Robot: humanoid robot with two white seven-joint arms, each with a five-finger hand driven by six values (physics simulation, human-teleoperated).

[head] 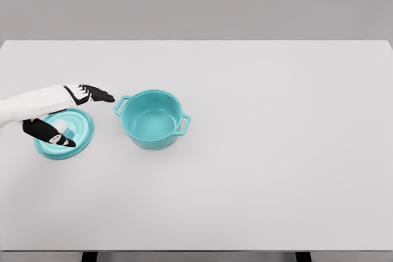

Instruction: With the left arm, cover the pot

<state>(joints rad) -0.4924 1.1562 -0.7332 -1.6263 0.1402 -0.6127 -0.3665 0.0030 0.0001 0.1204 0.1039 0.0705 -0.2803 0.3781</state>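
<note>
A teal pot (151, 119) with two side handles stands uncovered on the white table, left of the middle. Its teal lid (75, 133) lies flat on the table to the pot's left. My left hand (67, 115) hovers over the lid, with the arm coming in from the left edge. The black fingers (98, 95) stretch toward the pot and the thumb (49, 133) reaches down across the lid's centre. The hand is open around the lid's knob area, and whether it touches the lid I cannot tell. The knob shows between the fingers and the thumb. The right arm is out of sight.
The white table (276, 151) spreads wide to the right and toward the front edge. A grey wall stands behind it.
</note>
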